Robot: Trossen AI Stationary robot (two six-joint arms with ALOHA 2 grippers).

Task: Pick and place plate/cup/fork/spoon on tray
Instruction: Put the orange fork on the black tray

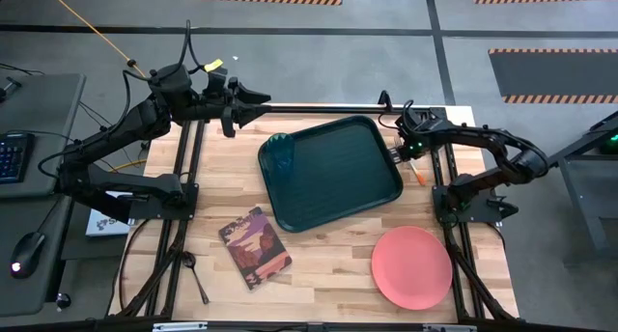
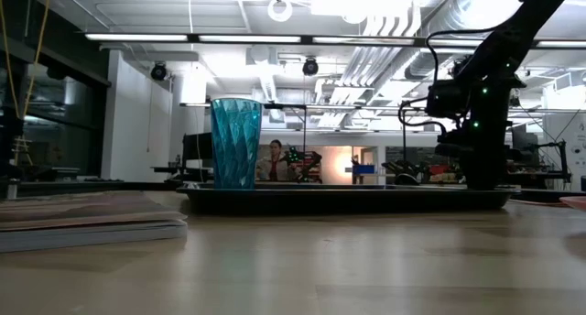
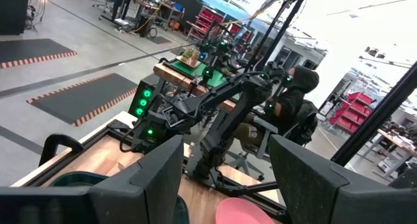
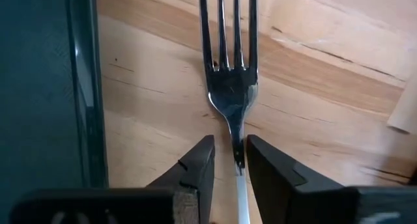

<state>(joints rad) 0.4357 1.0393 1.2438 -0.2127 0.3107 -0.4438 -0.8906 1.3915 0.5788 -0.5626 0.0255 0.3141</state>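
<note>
Fork (image 4: 230,87) picking is the step now, I think. It lies on the wooden table (image 1: 328,264), just right of the big dark green tray (image 1: 333,173). The right gripper (image 4: 226,160) sits low over it, fingers a little apart around the thin neck, not squeezing yet. Best to close gently, then lift straight up. The left gripper (image 3: 225,178) waits, half open, at the far left. The fork has four shiny tines and an orange handle.

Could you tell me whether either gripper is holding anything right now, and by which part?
Cannot be told: the right gripper straddles the fork's neck below the tines. The left gripper holds nothing.
</note>
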